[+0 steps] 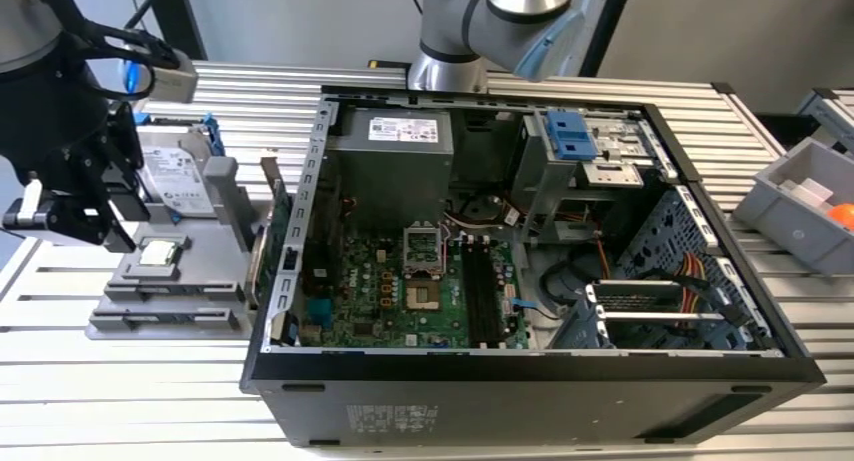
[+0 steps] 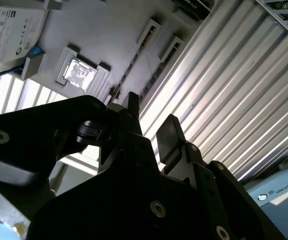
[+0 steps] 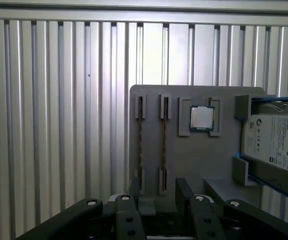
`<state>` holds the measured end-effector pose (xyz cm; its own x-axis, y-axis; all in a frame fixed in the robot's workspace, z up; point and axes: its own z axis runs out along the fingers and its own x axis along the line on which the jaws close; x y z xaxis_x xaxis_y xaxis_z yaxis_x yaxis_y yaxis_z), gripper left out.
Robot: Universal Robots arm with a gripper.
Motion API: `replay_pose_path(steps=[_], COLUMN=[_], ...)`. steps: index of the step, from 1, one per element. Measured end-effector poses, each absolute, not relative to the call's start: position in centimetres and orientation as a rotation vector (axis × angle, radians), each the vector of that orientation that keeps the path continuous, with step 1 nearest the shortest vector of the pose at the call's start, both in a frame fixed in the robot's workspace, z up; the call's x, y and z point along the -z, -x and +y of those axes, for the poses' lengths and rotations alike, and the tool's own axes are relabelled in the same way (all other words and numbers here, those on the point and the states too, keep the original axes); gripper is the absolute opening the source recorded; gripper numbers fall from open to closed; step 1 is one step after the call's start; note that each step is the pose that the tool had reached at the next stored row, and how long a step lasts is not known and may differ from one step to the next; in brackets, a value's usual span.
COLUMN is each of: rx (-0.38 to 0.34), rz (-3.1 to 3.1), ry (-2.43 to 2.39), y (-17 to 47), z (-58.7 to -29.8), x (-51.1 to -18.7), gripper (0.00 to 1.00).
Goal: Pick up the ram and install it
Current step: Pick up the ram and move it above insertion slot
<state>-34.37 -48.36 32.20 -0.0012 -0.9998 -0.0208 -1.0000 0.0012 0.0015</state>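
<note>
Pincer (image 3: 158, 185) spread over grey fixture (image 3: 193, 155), ribbed aluminium table (image 3: 59, 125).

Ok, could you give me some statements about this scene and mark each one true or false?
1. The gripper holds a RAM stick. False: its fingers stand apart, with nothing between them.
2. A processor chip lies on the grey fixture. True.
3. The computer case is closed. False: it is open, and the motherboard shows.
4. A hard drive rests on the fixture. True.
</note>
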Motion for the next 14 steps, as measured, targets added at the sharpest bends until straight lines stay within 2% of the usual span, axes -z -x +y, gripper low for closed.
replay_pose_path(steps=[14], rx=[-0.025], rz=[2.213], ry=[2.210], y=[34.4], z=[-48.4], x=[-31.0], gripper=[1.00])
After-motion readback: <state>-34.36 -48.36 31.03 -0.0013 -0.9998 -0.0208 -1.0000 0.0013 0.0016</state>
